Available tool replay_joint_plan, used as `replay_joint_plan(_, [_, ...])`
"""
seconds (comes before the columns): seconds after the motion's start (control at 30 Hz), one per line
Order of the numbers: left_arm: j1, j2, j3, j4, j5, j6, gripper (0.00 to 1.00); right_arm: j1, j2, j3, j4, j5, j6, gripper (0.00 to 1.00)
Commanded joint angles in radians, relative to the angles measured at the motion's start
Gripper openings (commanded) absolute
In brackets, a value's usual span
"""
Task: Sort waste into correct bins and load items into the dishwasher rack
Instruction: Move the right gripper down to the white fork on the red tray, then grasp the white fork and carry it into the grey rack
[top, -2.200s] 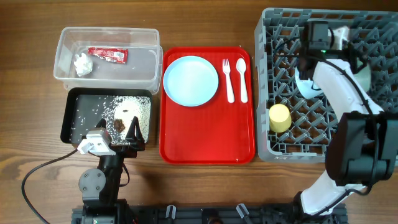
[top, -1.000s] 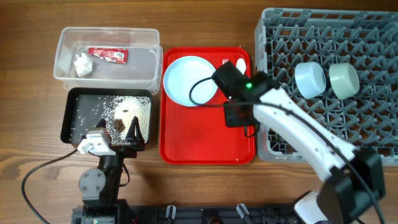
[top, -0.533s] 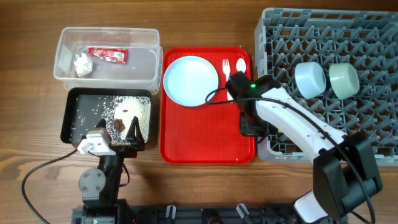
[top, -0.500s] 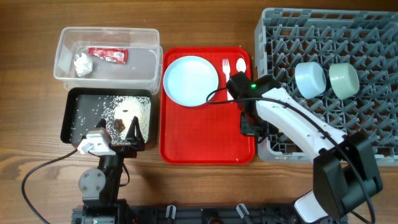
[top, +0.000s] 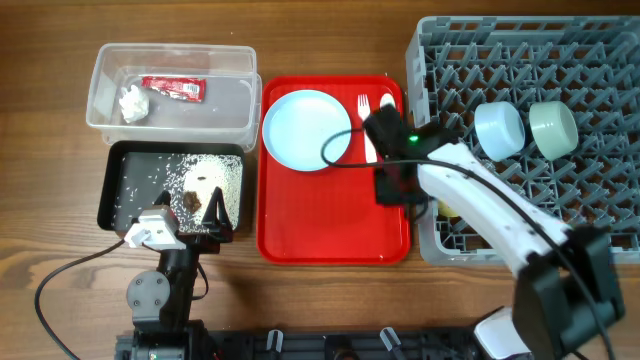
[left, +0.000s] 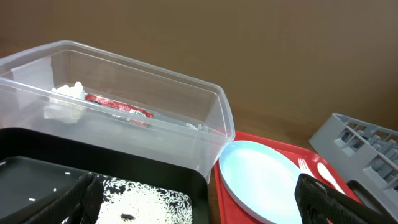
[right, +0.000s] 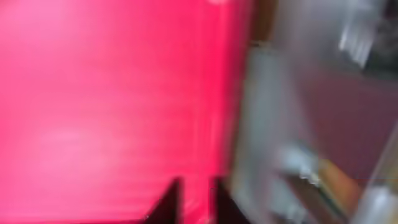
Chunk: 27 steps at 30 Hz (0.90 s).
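Note:
The pale blue plate (top: 305, 130) lies on the red tray (top: 330, 220), with the white fork (top: 364, 103) and spoon (top: 388, 101) beside it, the spoon's handle hidden under my right arm. My right gripper (top: 394, 186) hovers over the tray's right edge next to the grey rack (top: 600, 215). Its view is blurred, and its fingertips (right: 194, 199) are close together and empty. The rack holds the pale blue bowl (top: 499, 128) and mint bowl (top: 552, 127); a sliver of the yellow cup (top: 446, 207) shows. My left gripper (top: 215, 212) is open over the black tub (top: 112, 190).
The clear tub (top: 100, 70) at the back left holds the red wrapper (top: 173, 88) and white tissue (top: 132, 101). Rice and brown bits (top: 195, 185) lie in the black tub. The left wrist view shows the clear tub (left: 211, 124) and plate (left: 261, 186).
The right arm left the rack and swung over the red tray. In the last half second its gripper shifted slightly back along the tray's right edge. The left arm has not moved.

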Motion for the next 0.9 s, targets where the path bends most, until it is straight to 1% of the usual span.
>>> replay_joint_plan(0.0, [-0.003,-0.007,-0.005,-0.005,-0.002,0.009,1.0,0.001,-0.113,0.14,0.059,-0.313,-0.222,0.54])
replay_joint_plan(0.2, [-0.003,-0.007,-0.005,-0.005,-0.002,0.009,1.0,0.001,-0.066,0.39,-0.006,-0.302,-0.212,0.56])
replay_joint_plan(0.23, [-0.003,-0.007,-0.005,-0.005,-0.002,0.009,1.0,0.001,-0.056,0.4,-0.003,-0.296,-0.211,0.56])
replay_joint_plan(0.3, [-0.003,-0.007,-0.005,-0.005,-0.002,0.009,1.0,0.001,-0.032,0.409,0.019,-0.274,-0.212,0.59])
replay_joint_plan(0.33, [-0.003,-0.007,-0.005,-0.005,-0.002,0.009,1.0,0.001,-0.014,0.409,0.037,-0.274,-0.218,0.62])
replay_joint_plan(0.4, [-0.003,-0.007,-0.005,-0.005,-0.002,0.009,1.0,0.001,0.009,0.409,0.055,-0.285,-0.223,0.7])
replay_joint_plan(0.53, [-0.003,-0.007,-0.005,-0.005,-0.002,0.009,1.0,0.001,-0.002,0.409,0.113,-0.28,-0.222,0.73])
replay_joint_plan(0.6, [-0.003,-0.007,-0.005,-0.005,-0.002,0.009,1.0,0.0,0.005,0.407,0.138,-0.257,-0.215,0.74])
replay_joint_plan(0.67, [-0.003,-0.007,-0.005,-0.005,-0.002,0.009,1.0,0.001,0.057,0.407,0.135,-0.117,-0.189,0.72])
replay_joint_plan(0.73, [-0.003,-0.007,-0.005,-0.005,-0.002,0.009,1.0,-0.005,0.156,0.407,0.13,-0.015,-0.189,0.69])
replay_joint_plan(0.8, [-0.003,-0.007,-0.005,-0.005,-0.002,0.009,1.0,-0.018,0.248,0.407,0.135,0.036,-0.18,0.62])
replay_joint_plan(0.83, [-0.003,-0.007,-0.005,-0.005,-0.002,0.009,1.0,-0.031,0.296,0.407,0.138,0.066,-0.142,0.6])
replay_joint_plan(0.87, [-0.003,-0.007,-0.005,-0.005,-0.002,0.009,1.0,-0.045,0.328,0.407,0.145,0.057,-0.138,0.6])
